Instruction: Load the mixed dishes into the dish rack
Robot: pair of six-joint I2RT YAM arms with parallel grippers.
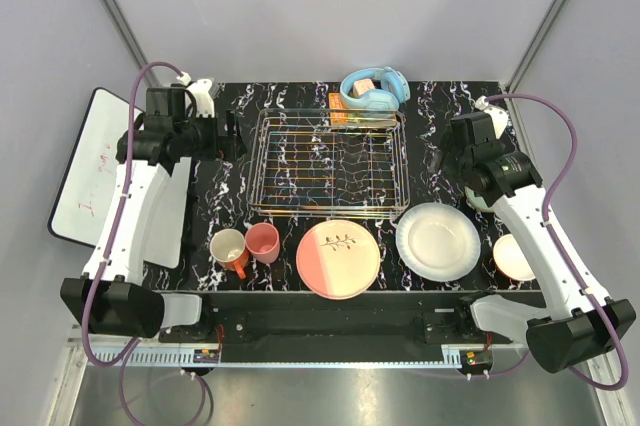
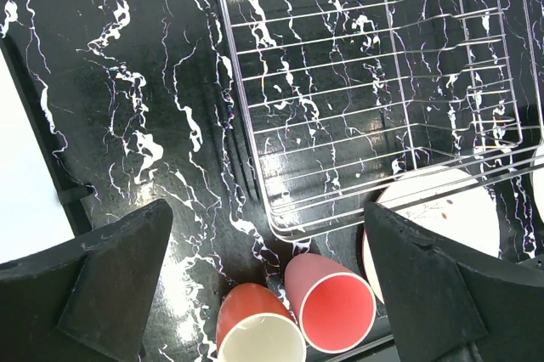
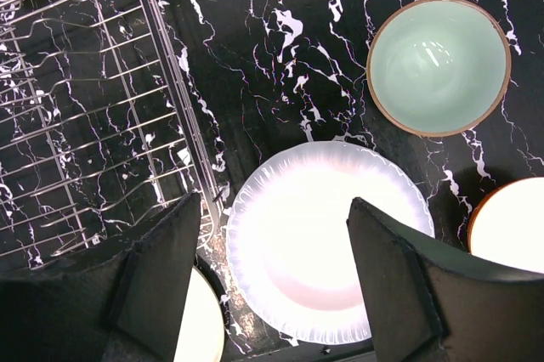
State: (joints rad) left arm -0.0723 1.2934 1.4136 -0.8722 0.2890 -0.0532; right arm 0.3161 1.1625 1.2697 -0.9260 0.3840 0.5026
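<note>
The silver wire dish rack (image 1: 330,164) stands mid-table with nothing in it. In front of it lie the cream mug with orange handle (image 1: 227,248), salmon-pink cup (image 1: 263,242), pink-and-cream plate (image 1: 338,259), white plate (image 1: 437,241) and orange-outside bowl (image 1: 513,257). The pale green bowl (image 3: 439,65) shows in the right wrist view. My left gripper (image 1: 232,136) is open and empty, high above the cup (image 2: 331,301) and mug (image 2: 255,332). My right gripper (image 1: 447,153) is open and empty, high above the white plate (image 3: 314,243).
Light blue headphones (image 1: 375,89) and an orange box sit behind the rack. A white board with red marks (image 1: 95,166) lies off the table's left edge. Grey walls enclose the table.
</note>
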